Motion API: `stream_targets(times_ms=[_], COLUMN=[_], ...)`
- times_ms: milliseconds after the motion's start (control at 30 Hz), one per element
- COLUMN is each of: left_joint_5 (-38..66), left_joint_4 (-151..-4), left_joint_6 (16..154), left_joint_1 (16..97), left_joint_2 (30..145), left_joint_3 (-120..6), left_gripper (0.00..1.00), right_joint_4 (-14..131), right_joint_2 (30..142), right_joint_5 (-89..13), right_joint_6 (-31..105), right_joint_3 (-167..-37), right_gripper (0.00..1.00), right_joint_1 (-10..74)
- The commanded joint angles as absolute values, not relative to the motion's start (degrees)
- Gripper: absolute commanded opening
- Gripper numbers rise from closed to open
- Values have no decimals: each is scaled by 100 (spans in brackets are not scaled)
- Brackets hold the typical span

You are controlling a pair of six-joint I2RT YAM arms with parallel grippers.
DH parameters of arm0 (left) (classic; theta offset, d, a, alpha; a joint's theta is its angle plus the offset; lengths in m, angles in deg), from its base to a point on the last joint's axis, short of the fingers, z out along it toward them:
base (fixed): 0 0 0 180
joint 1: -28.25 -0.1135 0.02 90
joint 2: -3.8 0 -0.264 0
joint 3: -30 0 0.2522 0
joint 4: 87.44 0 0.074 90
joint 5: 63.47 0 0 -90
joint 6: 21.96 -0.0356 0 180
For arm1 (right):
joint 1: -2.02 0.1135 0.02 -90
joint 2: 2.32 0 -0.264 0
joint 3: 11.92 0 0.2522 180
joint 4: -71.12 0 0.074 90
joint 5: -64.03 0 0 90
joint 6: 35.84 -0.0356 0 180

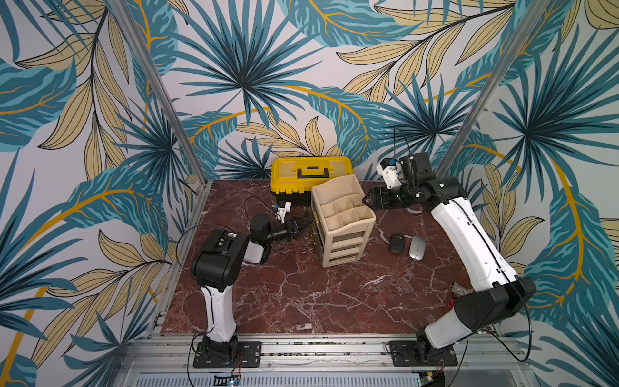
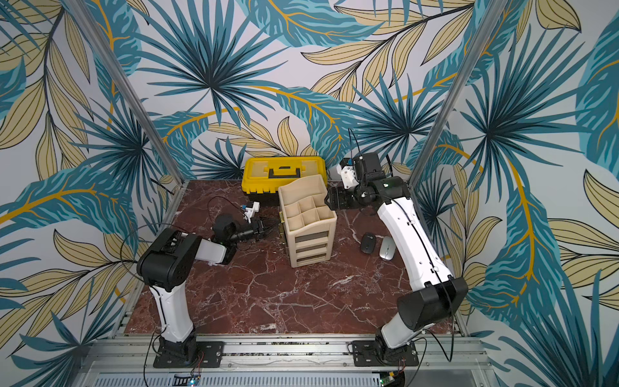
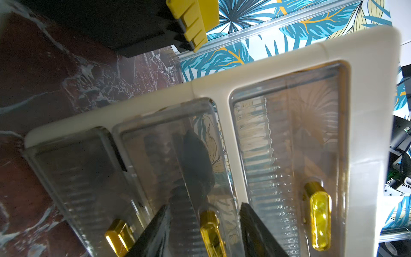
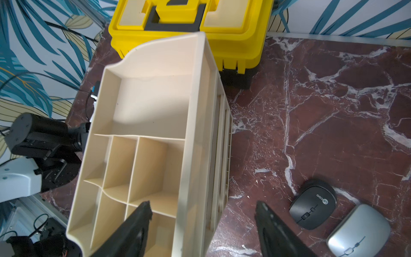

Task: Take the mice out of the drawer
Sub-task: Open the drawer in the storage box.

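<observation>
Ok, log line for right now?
left jaws: open, astride gold handle of middle drawer | right jaws: open, at organizer side wall | on table: black mouse, silver mouse | dark shape behind that drawer's front

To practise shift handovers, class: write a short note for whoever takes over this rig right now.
Grippers: left gripper open, jaws either side of the gold handle of the middle drawer; right gripper open, straddling the organizer at its top edge.
Done: black mouse and silver mouse lie on the table beside the organizer.
To do: a dark shape, probably another mouse, shows inside that drawer; take it out.
</observation>
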State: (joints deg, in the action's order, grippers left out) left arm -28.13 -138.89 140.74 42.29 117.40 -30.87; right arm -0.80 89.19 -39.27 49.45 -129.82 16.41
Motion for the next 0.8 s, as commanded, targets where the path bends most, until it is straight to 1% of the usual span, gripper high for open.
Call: stream_targets(times_ms=[0,133,200,300,600,733,767], left_joint_5=[-2825,-2814,-2816,-2815,-2827,-2826,-2837], left_joint_4=[-14030,-14025,-14021,-14013,-14004,-14017,-14027], left_joint_6=[14071,14069,14073,14076,14088,14114,14116], left_joint_1=[4216,4214,4218,4214,4218,4224,4238], left_joint_2=[11778,11763,11758,11742,11718,11702,11688], left_joint_3=[-3311,-3313,-3315,-3316,-3324,-3333,-3328], left_gripper=[53,53,53,53,53,53,53], right_joint_4=[-427,-541,-539,-559,-601,-592,-591], right_joint_2=[8950,9023,9041,9056,9120,9111,9111], right_joint_5=[-3780,-3741,-3735,-3725,-3683,-3678,-3678], right_joint_6=[4997,5029,5024,5029,5030,5017,5007], right_joint_3=[-13070,-13115,-13115,-13106,-13096,-13106,-13106], right_gripper=[66,54,50,41,25,14,10], right_joint_1=[1687,1702,1704,1712,1718,1716,1723])
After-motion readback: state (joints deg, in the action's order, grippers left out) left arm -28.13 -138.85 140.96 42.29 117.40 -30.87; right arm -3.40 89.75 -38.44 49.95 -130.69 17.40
